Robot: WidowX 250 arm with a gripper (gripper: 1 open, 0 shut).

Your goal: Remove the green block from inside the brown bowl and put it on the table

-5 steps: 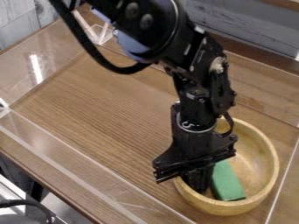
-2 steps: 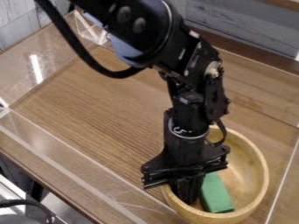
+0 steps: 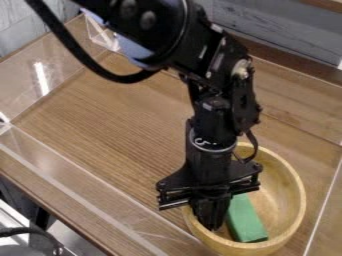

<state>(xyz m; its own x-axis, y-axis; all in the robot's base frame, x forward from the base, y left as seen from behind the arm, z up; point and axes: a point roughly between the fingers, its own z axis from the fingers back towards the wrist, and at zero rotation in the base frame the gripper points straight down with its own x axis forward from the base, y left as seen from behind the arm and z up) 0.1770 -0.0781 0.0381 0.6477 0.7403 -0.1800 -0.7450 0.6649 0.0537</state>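
Camera view, the only one I have. My black robot arm's gripper (image 3: 218,213) reaches steeply down into the near-left part of the round, shallow light-brown wooden bowl (image 3: 310,187) at the lower right of the table. Its fingers are drawn fully together at the tip. The flat, bright green rectangular block (image 3: 246,219) lies inside the bowl, immediately right of the fingertips and touching or nearly touching them. I cannot tell from this angle whether the fingers are pinching the block's near edge or merely resting beside it.

Change noted: compared with a second ago, the bowl and the block sit lower and further left in the frame and the arm's pose has shifted with them, so the whole group has moved or the view of it has. The block is still within the rim. I judge that the removal has not been achieved; if there is a grip at all, it is marginal and the block could slip back on lifting.

Surface and surroundings: the brown wood-grain tabletop (image 3: 114,125) with fine straight stripes lies bare to the left of the bowl, offering ample room to set the block down. Low clear acrylic walls (image 3: 47,172) edge it. Black cabling loops from the arm's upper section.
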